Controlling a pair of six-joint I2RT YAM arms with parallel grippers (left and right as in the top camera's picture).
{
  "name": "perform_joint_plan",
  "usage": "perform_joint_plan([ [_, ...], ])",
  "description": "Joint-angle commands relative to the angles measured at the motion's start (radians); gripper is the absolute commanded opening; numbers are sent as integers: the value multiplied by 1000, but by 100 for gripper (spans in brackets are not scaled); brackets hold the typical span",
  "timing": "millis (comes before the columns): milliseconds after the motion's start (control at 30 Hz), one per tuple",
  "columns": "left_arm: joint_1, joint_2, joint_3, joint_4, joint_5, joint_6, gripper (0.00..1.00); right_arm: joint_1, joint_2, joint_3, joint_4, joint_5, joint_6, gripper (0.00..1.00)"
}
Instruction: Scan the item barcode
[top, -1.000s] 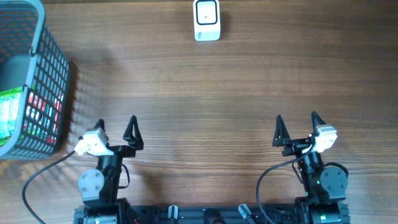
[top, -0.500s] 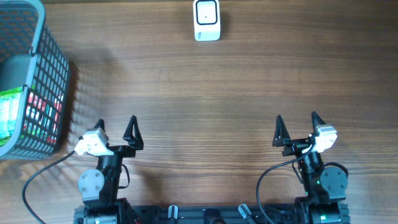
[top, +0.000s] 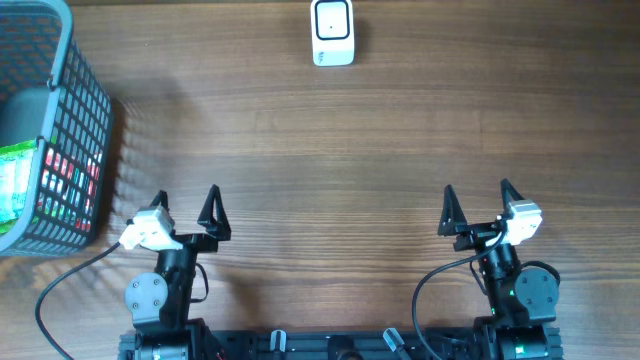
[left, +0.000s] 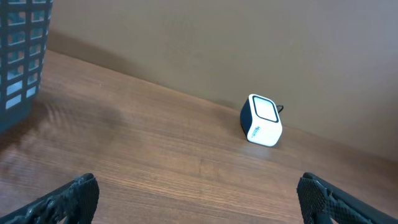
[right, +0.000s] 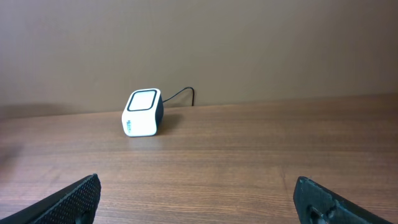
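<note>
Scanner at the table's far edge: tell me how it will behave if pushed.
The scanner is a small boxy block on a flat base, so it would probably slide on the wooden table rather than roll. Its smooth, rounded shell may be slippery to pinch. The cable behind it would likely tug back.

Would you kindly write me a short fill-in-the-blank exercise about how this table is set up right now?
1. The scanner at the far edge of the table is mostly ____ in colour.
2. The grey basket stands on the robot's ____ side.
3. The left claw and the right claw both have their jaws ____.
4. Each claw is holding ____.

Missing words: white; left; open; nothing.
</note>
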Motion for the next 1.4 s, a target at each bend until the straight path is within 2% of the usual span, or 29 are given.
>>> perform_joint_plan([
  [0,6,-5,-2,27,-62,16,100,-5,-10,-1,3,13,1,100],
  [133,6,-5,6,74,124,12,100,-5,-10,-1,3,13,1,100],
  [233,6,0,134,-59,164,-53,100,-5,-10,-1,3,13,0,100],
  [333,7,55,325,-185,163,-61,100,-5,-10,-1,3,13,1,100],
  [400,7,160,542,-318,143,-48,100,-5,-10,-1,3,13,1,100],
  [467,6,348,844,-510,117,40,100,-5,-10,-1,3,13,1,100],
  [533,7,632,1249,-789,56,146,100,-5,-10,-1,3,13,1,100],
  [600,7,812,1496,-947,-7,194,100,-5,-10,-1,3,13,1,100],
  [667,6,996,1748,-1058,-21,203,100,-5,-10,-1,3,13,1,100],
  [767,7,1199,1997,-1167,-34,204,100,-5,-10,-1,3,13,1,100],
  [833,11,1264,2024,-1165,-122,177,100,-5,-10,-1,3,13,1,100],
  [900,43,1340,2024,-1184,-315,41,100,-5,-10,-1,3,13,1,100],
  [967,100,1415,2024,-1206,-426,-10,100,-5,-10,-1,3,13,1,100],
  [1233,369,1642,2024,-1216,-447,-34,100,-5,-10,-1,3,13,1,100],
  [1367,430,1687,2024,-1215,-447,-34,100,-5,-10,-1,3,13,1,100],
])
